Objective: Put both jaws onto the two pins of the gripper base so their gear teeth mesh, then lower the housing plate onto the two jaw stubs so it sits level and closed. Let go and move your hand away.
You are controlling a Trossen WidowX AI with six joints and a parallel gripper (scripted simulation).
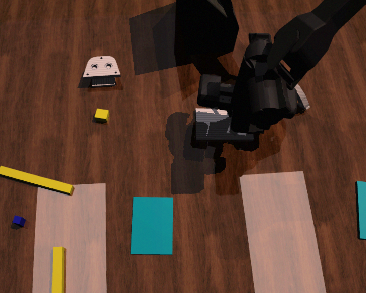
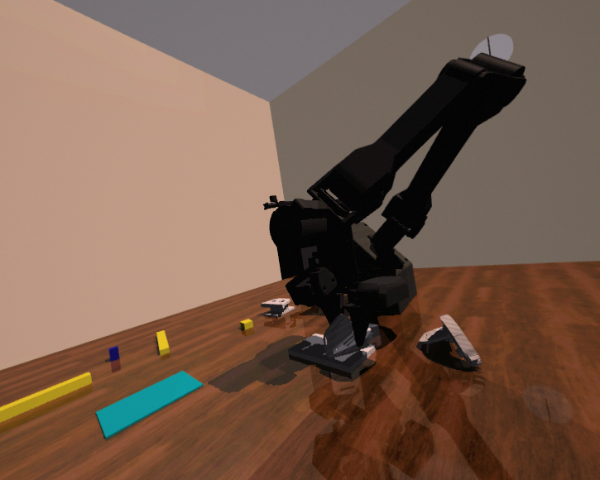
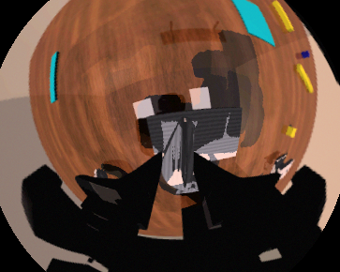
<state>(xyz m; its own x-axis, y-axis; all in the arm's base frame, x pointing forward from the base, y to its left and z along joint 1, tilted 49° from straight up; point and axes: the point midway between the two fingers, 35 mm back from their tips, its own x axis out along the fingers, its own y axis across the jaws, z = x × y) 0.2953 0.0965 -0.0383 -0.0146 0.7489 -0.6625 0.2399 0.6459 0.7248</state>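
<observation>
Log glossy, wood-grained worktop (image 1: 202, 271) (image 2: 522, 309) (image 3: 106, 70) first. See black arm (image 1: 331, 25) (image 2: 419, 123) bent high, reaching down. Mark claw (image 1: 230, 114) (image 2: 348, 330) (image 3: 176, 155) low, clamped on upright plate of dark, ribbed part (image 1: 214, 132) (image 2: 315, 352) (image 3: 218, 124), below arm. Note striped pale piece (image 1: 302, 97) (image 2: 460, 340) leaning, near. Tag white two-holed plate (image 1: 101, 69) (image 2: 276, 305), rounded, well apart, off claw. Add small yellow cube (image 1: 101, 115) (image 2: 247, 324) (image 3: 290, 131).
</observation>
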